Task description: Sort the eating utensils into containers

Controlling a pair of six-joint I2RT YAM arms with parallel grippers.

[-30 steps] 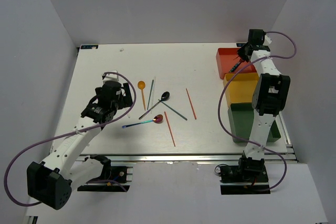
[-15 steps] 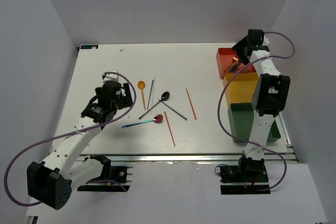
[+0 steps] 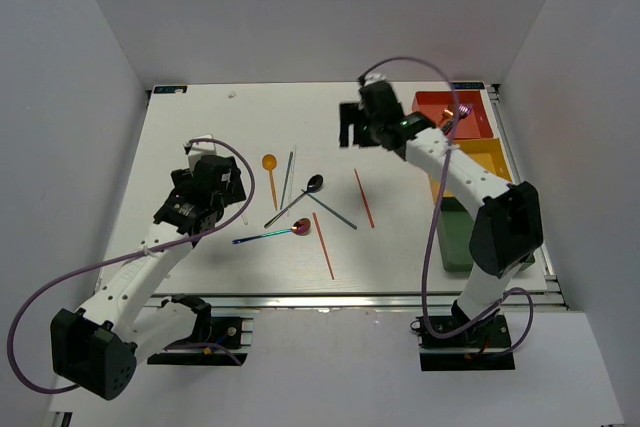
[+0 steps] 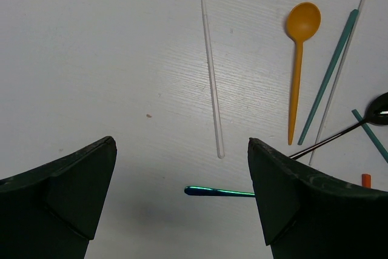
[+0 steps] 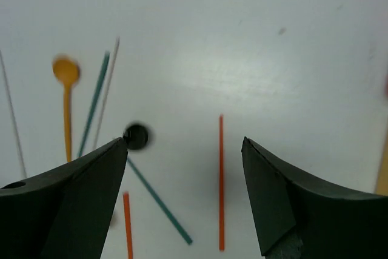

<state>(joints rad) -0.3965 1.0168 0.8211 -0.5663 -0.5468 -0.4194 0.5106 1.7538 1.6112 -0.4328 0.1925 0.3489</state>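
Right gripper [image 5: 183, 141] gone from red-orange tray [image 3: 478, 103] to over table [image 3: 400, 247] centre; fingers [image 5: 73, 192] spread, empty.

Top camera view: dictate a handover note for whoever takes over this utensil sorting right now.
Left gripper: open, empty, near a white chopstick.
Right gripper: open, empty, over mid-table.
Done: at least one utensil lies in the red tray.
Left on the table: orange spoon, black spoon, iridescent spoon, teal chopsticks, orange chopsticks, white chopsticks.
Yellow tray and green tray: contents mostly hidden by the right arm.
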